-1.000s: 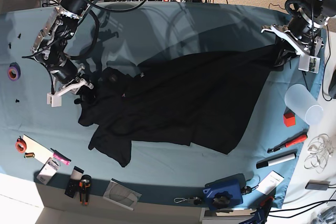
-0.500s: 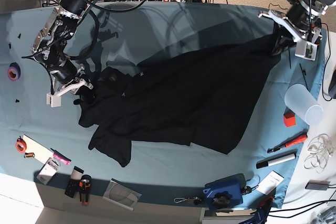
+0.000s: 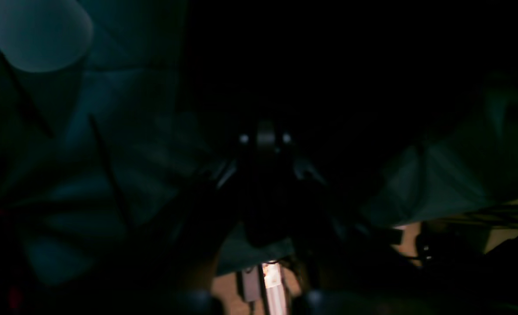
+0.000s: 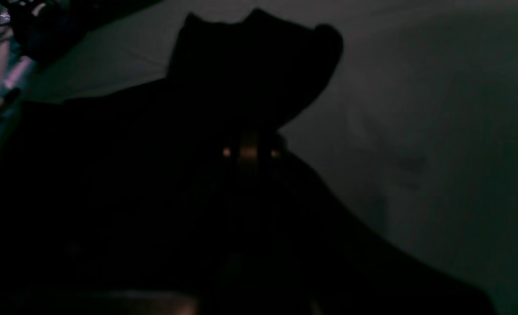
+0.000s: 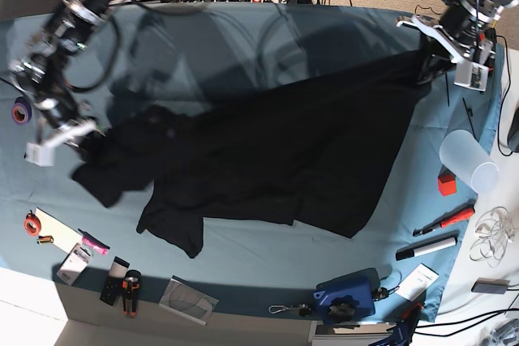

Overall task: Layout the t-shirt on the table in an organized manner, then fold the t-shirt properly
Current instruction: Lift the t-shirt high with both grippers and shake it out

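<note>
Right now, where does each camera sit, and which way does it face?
Base: high overhead, looking down on the table; both arms in view, left tool and right tool each shut on the t-shirt.
Left wrist: on the left arm, facing along its dim tool at black cloth.
Right wrist: on the right arm, facing the t-shirt.
Shared: all show the t-shirt on teal.

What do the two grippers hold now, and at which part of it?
Both hold the t-shirt: the left gripper at its far-right corner, the right gripper at its bunched left end.
</note>
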`<state>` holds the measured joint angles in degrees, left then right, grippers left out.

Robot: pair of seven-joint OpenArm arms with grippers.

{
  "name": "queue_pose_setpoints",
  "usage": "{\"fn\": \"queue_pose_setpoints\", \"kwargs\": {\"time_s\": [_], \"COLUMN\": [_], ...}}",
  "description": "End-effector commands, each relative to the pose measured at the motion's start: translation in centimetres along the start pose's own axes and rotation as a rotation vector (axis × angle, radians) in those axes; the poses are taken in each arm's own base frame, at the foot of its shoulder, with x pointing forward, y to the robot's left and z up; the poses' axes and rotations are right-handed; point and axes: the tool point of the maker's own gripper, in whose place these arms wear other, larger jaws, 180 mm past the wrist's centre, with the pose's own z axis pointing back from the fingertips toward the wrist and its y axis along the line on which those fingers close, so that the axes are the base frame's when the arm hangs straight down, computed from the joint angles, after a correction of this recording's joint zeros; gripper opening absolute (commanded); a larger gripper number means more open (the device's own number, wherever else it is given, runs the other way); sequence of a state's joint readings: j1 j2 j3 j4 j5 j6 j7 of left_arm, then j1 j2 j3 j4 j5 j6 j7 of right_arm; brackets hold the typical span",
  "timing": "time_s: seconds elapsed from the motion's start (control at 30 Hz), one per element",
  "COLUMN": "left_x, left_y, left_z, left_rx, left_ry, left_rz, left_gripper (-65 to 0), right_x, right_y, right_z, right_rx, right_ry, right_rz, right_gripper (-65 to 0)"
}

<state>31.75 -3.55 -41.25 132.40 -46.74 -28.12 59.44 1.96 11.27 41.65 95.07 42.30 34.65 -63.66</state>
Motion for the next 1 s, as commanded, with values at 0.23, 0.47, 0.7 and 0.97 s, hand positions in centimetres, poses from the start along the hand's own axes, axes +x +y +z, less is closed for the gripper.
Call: {"fn": "queue_pose_setpoints", "kwargs": {"time_s": [0.23, 0.47, 0.7, 0.97], "left_x": [0.5, -2.4, 1.9, 8.0], "left_y": [-0.9, -1.1, -0.9, -3.1], "left_z": [-0.1, 0.0, 0.0, -5.2], "left_rx": [-0.015, -0.02, -0.015, -0.1], "left_ry": [-0.035, 0.128, -0.111, -0.292], "left_rz": [0.034, 0.032, 0.036, 0.02], "left_gripper": [-65.0, -65.0, -65.0, -65.0], "right_x": [-0.3, -4.4, -1.5, 4.0], "right_y": [-1.9, -1.5, 1.8, 0.9], "right_z": [5.2, 7.9, 10.1, 6.2], "right_rx": [0.049, 0.087, 0.107, 0.001], "right_ry": [-0.055, 0.052, 0.0, -0.12], "right_rz": [-0.021, -0.068, 0.106, 0.165], "right_gripper": [-65.0, -65.0, -65.0, -65.0]}}
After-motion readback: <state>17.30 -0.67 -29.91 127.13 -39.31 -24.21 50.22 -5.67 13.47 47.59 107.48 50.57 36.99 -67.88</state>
